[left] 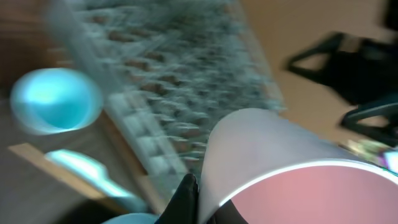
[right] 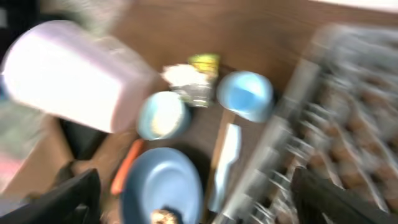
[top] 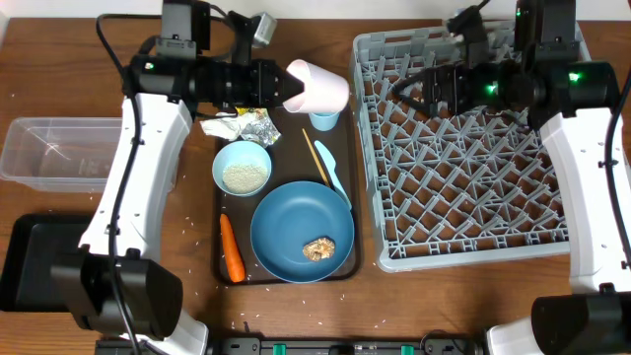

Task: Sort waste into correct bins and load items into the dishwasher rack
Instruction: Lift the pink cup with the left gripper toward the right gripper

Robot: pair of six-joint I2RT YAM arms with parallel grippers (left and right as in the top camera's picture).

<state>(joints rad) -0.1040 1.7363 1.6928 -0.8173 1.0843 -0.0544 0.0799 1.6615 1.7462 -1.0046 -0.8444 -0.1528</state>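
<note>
Arms: L arm stretched sideways along the table's far side toward the rack; R arm bent in over the rack's far-L corner. The wrists face each other.
L gripper point(top: 287, 83): clenched on pink cup point(top: 321, 88), which lies on its side in the air. Wrist cam shows a dark finger point(left: 184, 198) at the cup's rim.
R gripper point(top: 422, 91): released, with fingers spread wide in wrist cam and nothing betw. them. It hangs over the rack point(top: 473, 177), near its L wall.
Pink cup: above the far edge of the serving tray point(top: 288, 158), just short of the rack's L wall.
On tray, far end: light blue cup point(top: 324, 120) upright, just below the pink cup. Crumpled paper point(top: 219, 126) and silvery wrapper point(top: 258, 128) lie under the L wrist.
On tray, mid: bowl point(top: 218, 163) holding rice point(top: 243, 176). Chopstick point(top: 314, 158) and knife point(top: 332, 168) lie side by side.
On tray, near end: blue plate point(top: 286, 222) carrying brown lump point(top: 318, 248), with carrot point(top: 231, 248) beside its L rim.
Bins: clear tub point(top: 59, 153) at far L, black tray point(top: 28, 266) near L corner, cut by frame edge. Both are well apart from the cup.
In the way: rack's L wall stands betw. cup and pegs.
Room: narrow strip of table point(top: 361, 296) betw. serving tray and rack, with wider wood along the near edge.
</note>
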